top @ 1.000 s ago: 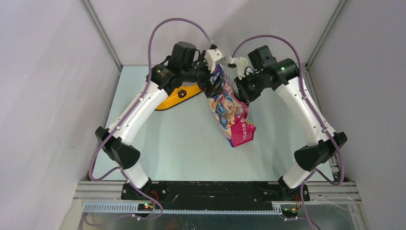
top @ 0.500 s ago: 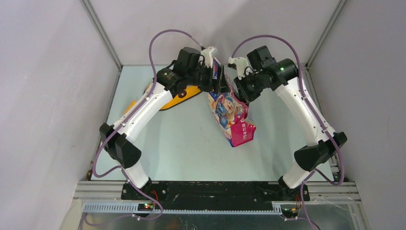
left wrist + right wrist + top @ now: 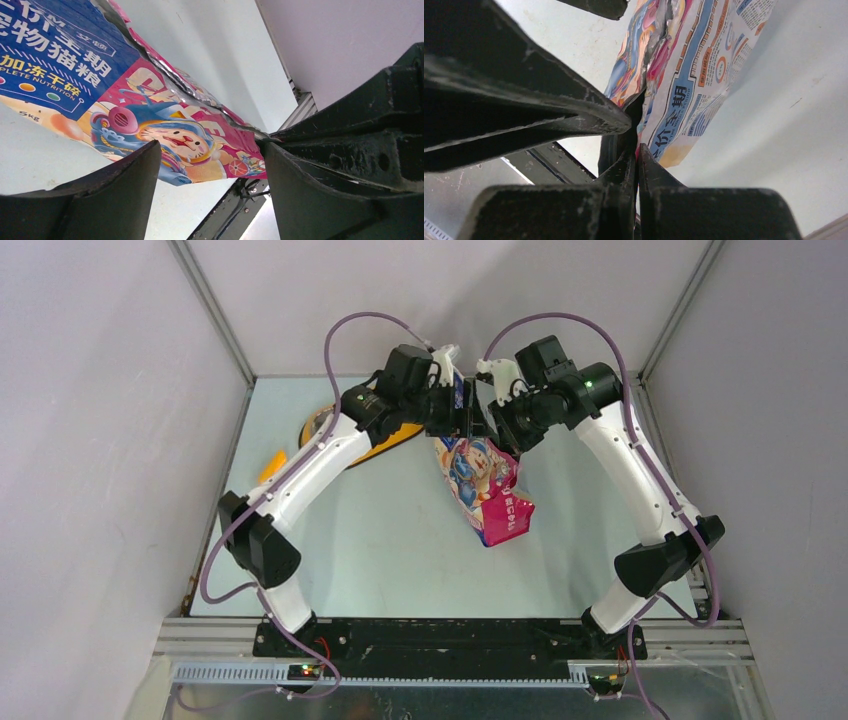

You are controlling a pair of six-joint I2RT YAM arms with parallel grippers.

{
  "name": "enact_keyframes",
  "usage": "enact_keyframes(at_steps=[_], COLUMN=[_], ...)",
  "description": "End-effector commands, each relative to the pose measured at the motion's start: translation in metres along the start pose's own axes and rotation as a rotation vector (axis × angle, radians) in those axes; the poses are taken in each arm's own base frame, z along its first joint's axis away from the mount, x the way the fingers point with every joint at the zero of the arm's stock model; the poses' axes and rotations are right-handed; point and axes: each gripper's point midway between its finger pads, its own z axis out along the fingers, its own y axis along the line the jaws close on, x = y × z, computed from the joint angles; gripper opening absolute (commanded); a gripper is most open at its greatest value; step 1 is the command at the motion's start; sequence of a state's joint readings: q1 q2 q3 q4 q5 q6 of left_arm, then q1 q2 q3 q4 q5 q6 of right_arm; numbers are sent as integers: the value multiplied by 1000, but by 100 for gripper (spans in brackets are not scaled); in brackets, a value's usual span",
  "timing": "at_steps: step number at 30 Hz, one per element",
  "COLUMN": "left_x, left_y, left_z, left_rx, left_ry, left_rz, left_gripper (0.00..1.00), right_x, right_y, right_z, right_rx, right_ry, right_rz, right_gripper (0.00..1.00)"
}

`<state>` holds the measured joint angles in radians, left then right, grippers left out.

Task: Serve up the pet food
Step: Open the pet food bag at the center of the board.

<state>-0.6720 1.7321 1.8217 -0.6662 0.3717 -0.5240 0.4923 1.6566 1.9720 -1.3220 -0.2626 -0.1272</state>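
Far left of the top view, the orange scoop and the yellow feeder lie partly hidden under your left arm.

Right of them, at upper centre, the left gripper has its fingers apart, straddling the upper part of the pouch. In the left wrist view one fingertip looks close to the foil edge, but nothing there is pinched.

The pouch is in the middle of the top view, apparently standing on the table. Its long axis runs from the grippers at upper centre down toward the lower right, pink bottom end lowest, and the crinkled silvery edge that may be the mouth sits up by the fingers. No kibble is visible.

Expect soft, glossy film that is slippery and buckles easily, with loose weight sagging into the low end. Take hold on the flat seam near the top corner rather than on the bulging belly, and expect the load to shift when you tip it.

Just right of the pouch top, the right gripper has its fingers pressed together on the pouch's edge and seems only to steady it.
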Motion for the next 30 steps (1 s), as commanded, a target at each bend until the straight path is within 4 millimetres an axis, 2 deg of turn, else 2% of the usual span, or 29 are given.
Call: enact_keyframes(at_steps=[1, 6, 10, 15, 19, 23, 25, 30], left_x=[-12, -13, -16, -17, -17, -17, -17, -16], left_y=[-11, -9, -11, -12, -13, -13, -13, -17], left_z=[2, 6, 4, 1, -1, -2, -2, -7], left_rx=[29, 22, 24, 19, 21, 20, 22, 31], left_ry=[-31, -29, -35, -41, -45, -44, -43, -42], left_rz=[-10, -15, -10, -3, 1, 3, 3, 10], left_gripper=[79, 72, 59, 48, 36, 18, 13, 9], right_x=[-21, -21, -22, -25, -26, -26, -27, -28], right_y=[0, -1, -4, -12, -17, -20, -21, -28], right_z=[-14, -15, -16, -18, -19, -19, -21, -23], right_rx=[23, 36, 70, 135, 180, 201, 212, 252], right_ry=[-100, -103, -105, -112, -116, -119, -124, -132], right_rz=[-30, -33, -41, -49, -52, -48, -45, -36], right_gripper=[1, 1, 1, 0, 0, 0, 0, 0])
